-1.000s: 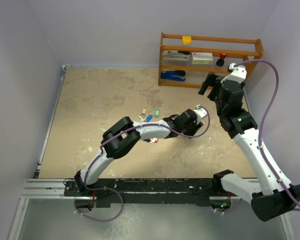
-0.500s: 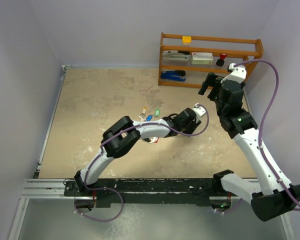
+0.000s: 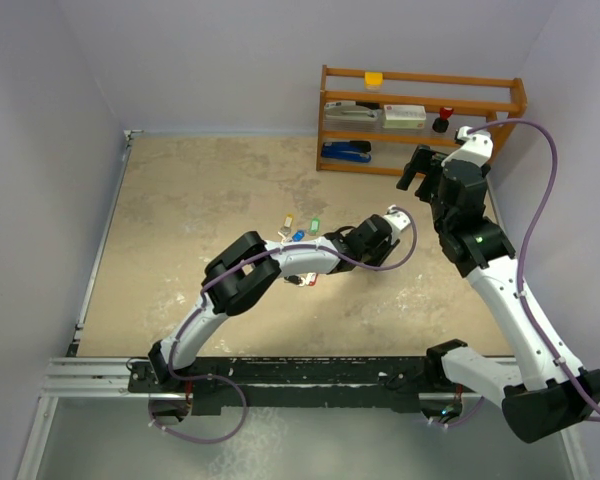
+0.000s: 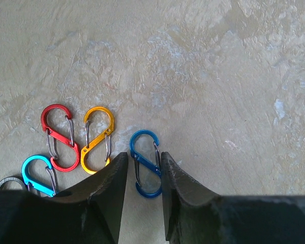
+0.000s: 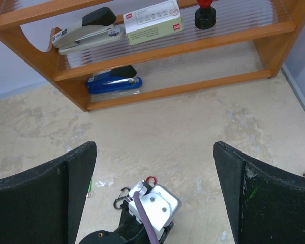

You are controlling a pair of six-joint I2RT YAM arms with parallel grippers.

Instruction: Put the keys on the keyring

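Three small keys with yellow, blue and green heads lie together mid-table in the top view. I cannot pick out a keyring. My left gripper is low over the table to their right. Its fingers straddle a blue S-shaped clip that lies flat. The right finger touches the clip and a thin gap shows on the left side. My right gripper hangs wide open and empty, high above the left wrist and near the shelf.
Red, orange, cyan and black clips lie just left of the left fingers. A wooden shelf at the back right holds staplers, a box and a stamp. Walls close off three sides of the table.
The left jaws have narrowed around the blue clip, and the left wrist has shifted slightly. The right arm has not moved.
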